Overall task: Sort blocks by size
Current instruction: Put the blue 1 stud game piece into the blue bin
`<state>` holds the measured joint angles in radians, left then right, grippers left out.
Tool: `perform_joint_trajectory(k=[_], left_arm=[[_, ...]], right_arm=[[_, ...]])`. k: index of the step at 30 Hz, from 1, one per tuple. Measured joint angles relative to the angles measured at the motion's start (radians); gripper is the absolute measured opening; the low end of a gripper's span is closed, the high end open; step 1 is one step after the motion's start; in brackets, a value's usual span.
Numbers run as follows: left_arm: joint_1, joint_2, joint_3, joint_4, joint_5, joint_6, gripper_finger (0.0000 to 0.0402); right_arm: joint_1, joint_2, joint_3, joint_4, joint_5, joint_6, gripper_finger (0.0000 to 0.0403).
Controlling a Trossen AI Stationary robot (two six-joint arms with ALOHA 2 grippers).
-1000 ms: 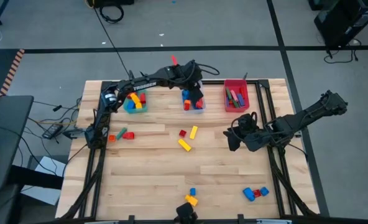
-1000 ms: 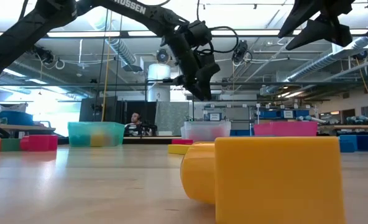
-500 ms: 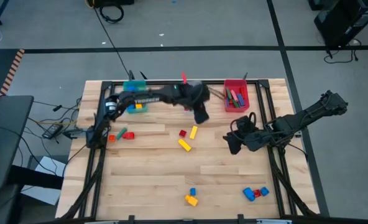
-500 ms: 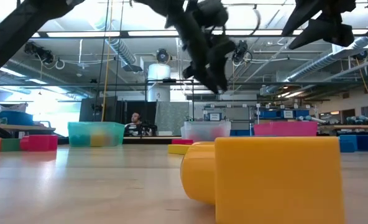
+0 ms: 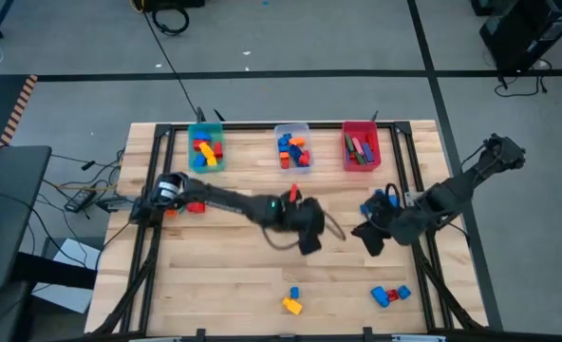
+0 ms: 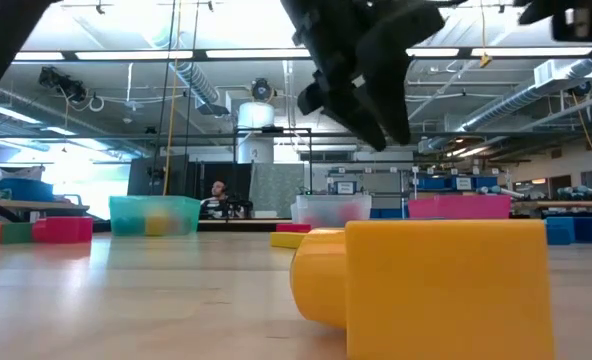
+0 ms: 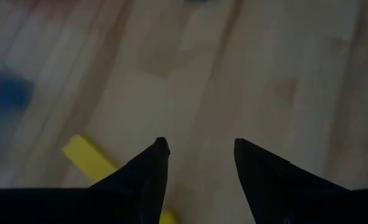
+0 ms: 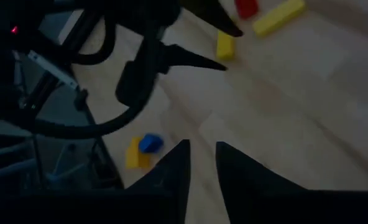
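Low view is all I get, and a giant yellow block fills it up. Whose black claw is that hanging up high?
Observer: That's the left claw. It's out over the middle of the table, farther back than your yellow block.
Kid: Is it holding something?
Observer: No. Its wrist camera shows it open and empty, with a yellow bar lying on the wood beside one finger.
Kid: Where's the other claw?
Observer: The right claw hangs over the right side of the table, on your side of the red bin.
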<state>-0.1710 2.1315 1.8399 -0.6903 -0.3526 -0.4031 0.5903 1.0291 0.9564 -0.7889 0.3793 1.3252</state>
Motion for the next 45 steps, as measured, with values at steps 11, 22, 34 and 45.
perform_joint_trajectory(k=[11, 22, 34, 45], left_arm=[[-0.219, -0.001, -0.046, -0.023, -0.297, -0.100, 0.0191], [-0.388, -0.005, -0.056, -0.176, -0.334, -0.105, 0.0191], [-0.498, -0.421, -0.688, 0.177, -0.332, -0.210, 0.0191], [-0.602, -0.831, -1.113, 0.507, -0.324, -0.211, 0.0191]], right_arm=[[0.135, 0.286, 0.260, -0.225, -0.003, 0.159, 0.0013], [0.147, 0.628, 0.555, -0.587, -0.193, 0.344, 0.0021], [0.208, 0.735, 0.610, -0.549, -0.201, 0.541, 0.0074], [0.222, 0.781, 0.609, -0.572, -0.271, 0.552, 0.0202]])
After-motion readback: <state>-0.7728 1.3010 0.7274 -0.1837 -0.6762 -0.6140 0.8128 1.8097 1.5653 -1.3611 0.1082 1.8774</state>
